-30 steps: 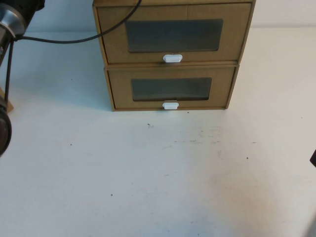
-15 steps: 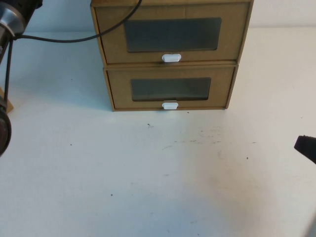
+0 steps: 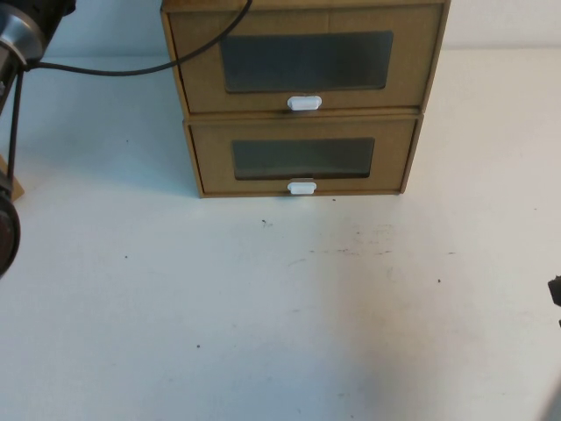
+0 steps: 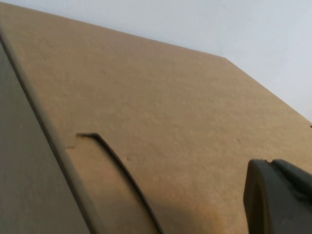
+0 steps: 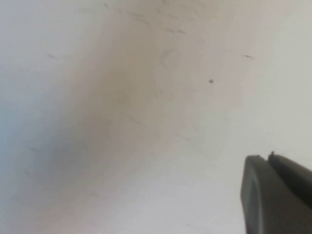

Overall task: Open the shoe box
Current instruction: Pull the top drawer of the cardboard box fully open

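Observation:
Two brown cardboard shoe boxes are stacked at the table's far side, both closed. The upper box (image 3: 307, 61) and the lower box (image 3: 302, 158) each have a dark window and a white handle, the upper handle (image 3: 304, 103) and the lower handle (image 3: 302, 186). My left gripper (image 4: 269, 163) is shut and hovers close over a plain cardboard face (image 4: 170, 107); it is out of the high view. Only a dark sliver of my right gripper (image 3: 556, 291) shows at the table's right edge. In its wrist view the right gripper (image 5: 268, 157) is shut over bare table, holding nothing.
The left arm's body (image 3: 22, 31) fills the far left corner, and its black cable (image 3: 114, 70) runs across to the upper box. A wooden piece (image 3: 10, 180) and a dark round part (image 3: 4, 232) sit at the left edge. The white table (image 3: 280, 316) lies in front.
The right gripper reached into view at the right edge half a second ago and has drawn back to a sliver. The upper box shifted slightly left early on.

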Controlling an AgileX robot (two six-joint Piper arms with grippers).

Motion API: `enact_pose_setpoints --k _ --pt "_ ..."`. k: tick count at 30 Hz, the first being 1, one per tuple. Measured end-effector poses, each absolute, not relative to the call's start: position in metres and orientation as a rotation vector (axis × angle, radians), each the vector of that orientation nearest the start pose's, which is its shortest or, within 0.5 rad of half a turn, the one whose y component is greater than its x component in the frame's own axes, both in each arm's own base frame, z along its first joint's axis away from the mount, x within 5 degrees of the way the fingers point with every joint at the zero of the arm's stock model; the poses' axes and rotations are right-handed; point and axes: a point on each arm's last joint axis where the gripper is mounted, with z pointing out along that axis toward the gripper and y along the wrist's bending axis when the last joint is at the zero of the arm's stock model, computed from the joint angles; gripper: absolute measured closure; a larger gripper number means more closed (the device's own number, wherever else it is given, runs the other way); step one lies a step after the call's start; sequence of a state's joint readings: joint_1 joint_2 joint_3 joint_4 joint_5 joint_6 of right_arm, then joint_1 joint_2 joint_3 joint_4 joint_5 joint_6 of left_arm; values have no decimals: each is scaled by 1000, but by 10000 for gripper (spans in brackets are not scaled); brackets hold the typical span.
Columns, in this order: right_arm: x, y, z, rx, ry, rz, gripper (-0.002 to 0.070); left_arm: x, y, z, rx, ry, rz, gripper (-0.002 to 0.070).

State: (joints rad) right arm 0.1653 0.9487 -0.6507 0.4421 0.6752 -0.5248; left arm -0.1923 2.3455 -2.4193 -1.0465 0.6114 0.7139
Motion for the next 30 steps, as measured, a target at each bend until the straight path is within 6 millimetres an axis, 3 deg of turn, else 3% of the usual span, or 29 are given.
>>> enact_pose_setpoints --k 9,12,16,22,30 --pt "203 51 276 -784 2368 -469 694 528 -149 346 346 1753 -767 685" --pt "211 58 282 -755 2272 -591 694 528 -149 346 346 1753 -767 685" --pt "214 77 299 -678 2056 -627 694 528 -149 346 348 1752 -765 685" --pt "213 113 315 -889 1667 -720 694 528 -149 346 348 1752 -765 685" --pt "213 159 294 -1065 1604 -346 694 528 -149 346 348 1748 -769 686"
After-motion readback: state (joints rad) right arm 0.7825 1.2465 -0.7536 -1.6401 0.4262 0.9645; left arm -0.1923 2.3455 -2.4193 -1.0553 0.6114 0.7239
